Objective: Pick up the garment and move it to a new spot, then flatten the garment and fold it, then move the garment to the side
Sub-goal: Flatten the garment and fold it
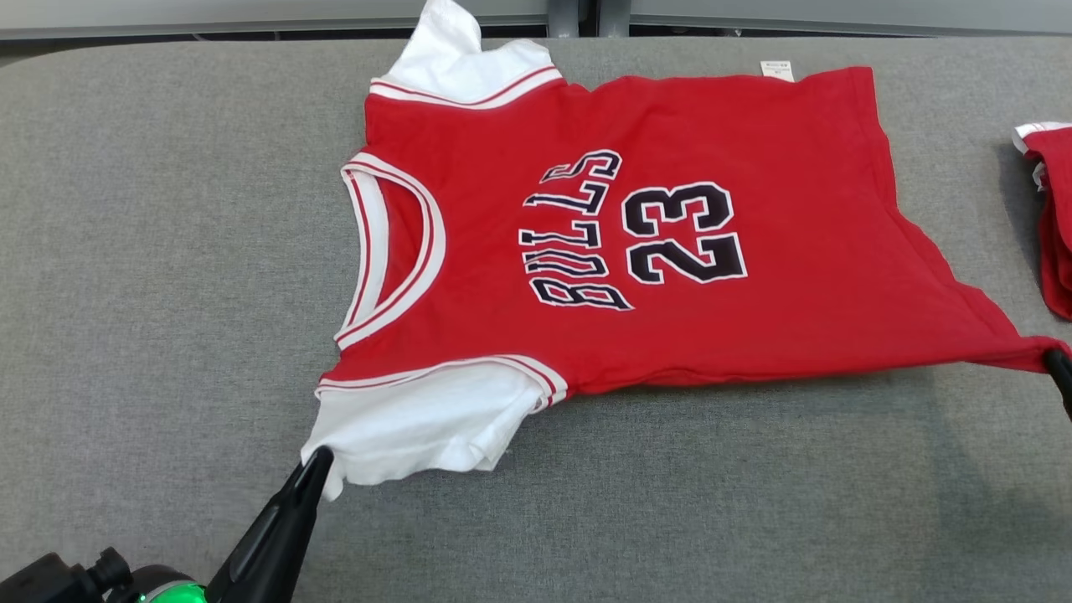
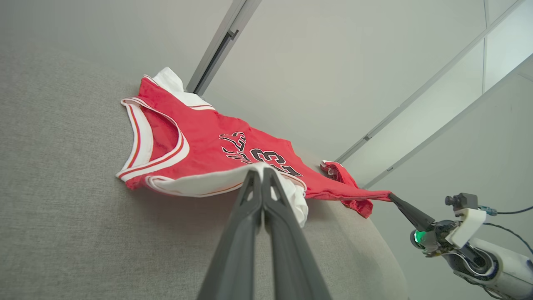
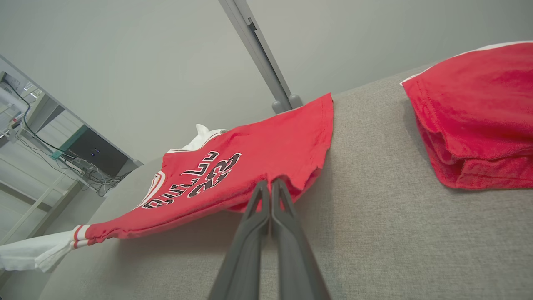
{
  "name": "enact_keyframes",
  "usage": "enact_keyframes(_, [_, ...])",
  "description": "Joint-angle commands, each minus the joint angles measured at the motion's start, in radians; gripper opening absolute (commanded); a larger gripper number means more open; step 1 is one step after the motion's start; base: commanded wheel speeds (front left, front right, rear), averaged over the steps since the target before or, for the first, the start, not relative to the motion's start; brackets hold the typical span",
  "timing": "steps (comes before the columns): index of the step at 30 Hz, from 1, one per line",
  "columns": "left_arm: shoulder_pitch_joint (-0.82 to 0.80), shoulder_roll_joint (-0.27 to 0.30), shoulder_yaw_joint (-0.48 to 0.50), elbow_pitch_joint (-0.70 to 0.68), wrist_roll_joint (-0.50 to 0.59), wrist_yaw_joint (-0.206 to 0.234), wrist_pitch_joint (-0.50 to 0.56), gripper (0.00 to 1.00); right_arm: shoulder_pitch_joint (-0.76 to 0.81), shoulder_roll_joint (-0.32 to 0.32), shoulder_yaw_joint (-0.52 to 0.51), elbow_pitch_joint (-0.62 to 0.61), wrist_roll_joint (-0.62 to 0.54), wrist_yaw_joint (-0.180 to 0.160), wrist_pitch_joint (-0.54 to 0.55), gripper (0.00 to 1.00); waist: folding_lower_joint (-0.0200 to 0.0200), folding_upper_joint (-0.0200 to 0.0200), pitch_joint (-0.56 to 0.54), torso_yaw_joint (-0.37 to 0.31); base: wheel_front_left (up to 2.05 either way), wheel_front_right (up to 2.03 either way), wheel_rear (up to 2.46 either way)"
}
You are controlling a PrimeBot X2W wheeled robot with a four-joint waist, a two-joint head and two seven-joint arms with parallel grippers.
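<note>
The garment (image 1: 670,251) is a red jersey with white sleeves, "BULLS 23" on its front, spread face up on the grey padded table (image 1: 167,251), collar to the left. My left gripper (image 1: 320,459) is shut on the near white sleeve (image 1: 419,423); in the left wrist view my left gripper (image 2: 261,170) pinches that sleeve's edge. My right gripper (image 1: 1057,362) is shut on the near hem corner at the right edge; the right wrist view shows my right gripper (image 3: 270,183) clamped on the red hem (image 3: 291,166). The near edge hangs slightly lifted between both grips.
Another red folded garment (image 1: 1051,218) lies at the table's right edge, large in the right wrist view as a folded red pile (image 3: 479,121). Grey table surface stretches left and in front. A metal post (image 1: 578,17) stands behind the far edge.
</note>
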Motion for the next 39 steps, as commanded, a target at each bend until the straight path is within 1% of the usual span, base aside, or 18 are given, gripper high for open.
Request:
enact_keyframes(1, [0.016, 0.001, -0.001, -0.013, -0.004, 0.013, 0.005, 0.0, 0.03, -0.008, -0.016, -0.012, -0.004, 0.0, -0.006, 0.0, 0.0, 0.0, -0.011, 0.002, 0.0, 0.0, 0.0])
enact_keyframes(4, [0.014, -0.013, -0.002, -0.025, -0.021, 0.029, 0.011, 0.0, 0.067, -0.009, -0.027, -0.028, -0.009, 0.0, -0.006, 0.0, 0.0, 0.0, -0.019, 0.0, 0.0, 0.0, 0.0])
enact_keyframes(7, [-0.021, -0.023, -0.009, -0.013, -0.025, 0.027, 0.021, 0.0, 0.066, 0.004, -0.014, -0.025, -0.008, 0.0, 0.004, 0.0, 0.0, 0.0, -0.018, 0.002, 0.0, 0.0, 0.0])
enact_keyframes(9, [-0.069, -0.047, -0.019, 0.011, -0.034, 0.02, 0.033, 0.0, 0.039, 0.022, 0.002, -0.011, -0.003, 0.0, 0.016, 0.0, 0.0, 0.0, -0.012, 0.007, 0.0, 0.0, 0.0])
enact_keyframes(10, [-0.103, -0.054, -0.024, 0.03, -0.028, 0.016, 0.04, 0.0, 0.024, 0.032, 0.01, -0.003, 0.0, 0.0, 0.024, 0.0, 0.0, 0.0, -0.006, 0.011, 0.0, 0.0, 0.0])
enact_keyframes(15, [-0.274, -0.128, -0.049, 0.166, -0.036, -0.005, 0.07, 0.0, -0.073, 0.084, 0.061, 0.066, 0.005, 0.0, 0.067, 0.0, 0.0, 0.0, 0.018, 0.018, 0.0, 0.0, 0.0])
enact_keyframes(17, [-0.339, -0.15, -0.054, 0.229, -0.035, -0.013, 0.081, 0.0, -0.115, 0.095, 0.07, 0.105, 0.002, 0.0, 0.075, 0.0, 0.0, 0.0, 0.032, 0.019, 0.0, 0.0, 0.0])
enact_keyframes(21, [-0.457, -0.193, -0.048, 0.341, -0.032, -0.03, 0.073, 0.0, -0.2, 0.128, 0.092, 0.154, 0.001, 0.0, 0.081, 0.0, 0.0, 0.0, 0.066, 0.016, 0.0, 0.0, 0.0])
enact_keyframes(24, [-0.551, -0.209, -0.031, 0.415, -0.019, -0.052, 0.057, 0.0, -0.268, 0.139, 0.096, 0.186, 0.004, 0.0, 0.066, 0.0, 0.0, 0.0, 0.099, 0.016, 0.0, 0.0, 0.0])
enact_keyframes(27, [-0.605, -0.21, -0.029, 0.459, -0.011, -0.062, 0.057, 0.0, -0.307, 0.136, 0.101, 0.209, -0.005, 0.0, 0.056, 0.0, 0.0, 0.0, 0.12, 0.016, 0.0, 0.0, 0.0])
enact_keyframes(33, [-0.686, -0.209, -0.065, 0.55, 0.01, -0.074, 0.098, 0.0, -0.38, 0.131, 0.129, 0.255, -0.013, 0.0, 0.055, 0.0, 0.0, 0.0, 0.15, 0.013, 0.0, 0.0, 0.0])
enact_keyframes(39, [-0.746, -0.211, -0.097, 0.632, 0.044, -0.086, 0.099, 0.0, -0.467, 0.133, 0.169, 0.312, -0.056, 0.0, 0.037, 0.0, 0.0, 0.0, 0.168, 0.012, 0.0, 0.0, 0.0])
